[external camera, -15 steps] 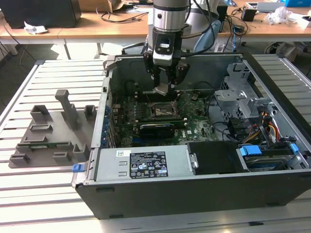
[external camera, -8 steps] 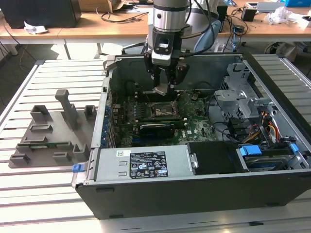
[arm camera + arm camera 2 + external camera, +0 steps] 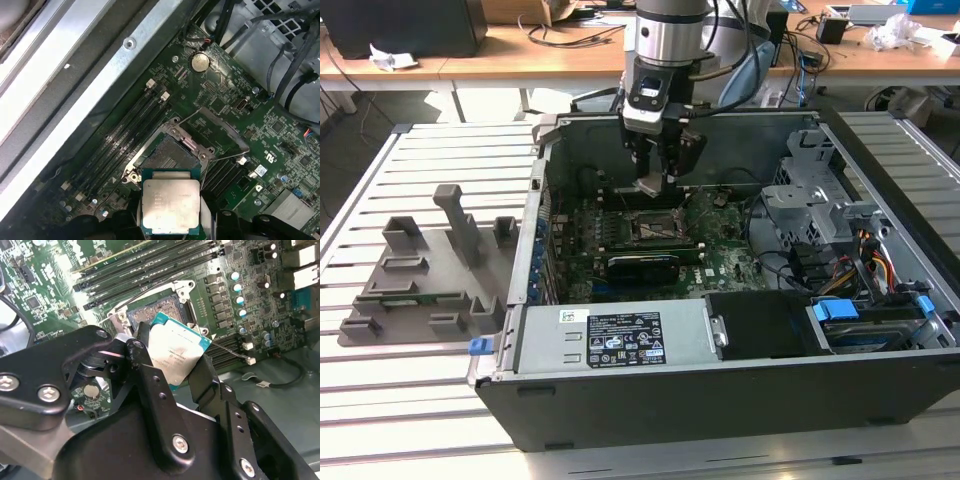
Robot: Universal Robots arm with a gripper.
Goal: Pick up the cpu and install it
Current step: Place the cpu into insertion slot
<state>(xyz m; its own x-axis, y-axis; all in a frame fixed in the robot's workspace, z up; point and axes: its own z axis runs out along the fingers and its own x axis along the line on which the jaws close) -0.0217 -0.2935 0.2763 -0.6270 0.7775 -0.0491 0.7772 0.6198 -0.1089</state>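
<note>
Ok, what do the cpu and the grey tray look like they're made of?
The cpu: the top looks like silver-grey metal, brushed with a soft sheen, and a thin green board rim shows around it. The tray: probably moulded plastic, since it is an even dull grey with no glints and has blocky formed shapes.

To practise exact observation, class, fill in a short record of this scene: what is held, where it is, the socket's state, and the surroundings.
Held item: cpu, clamped between the fingers of the gripper
Position: raised over the motherboard, close to the socket, not seated
Socket: open, empty
Enclosure: open computer case
Outside the case: grey tray, on the exterior view's left
</note>
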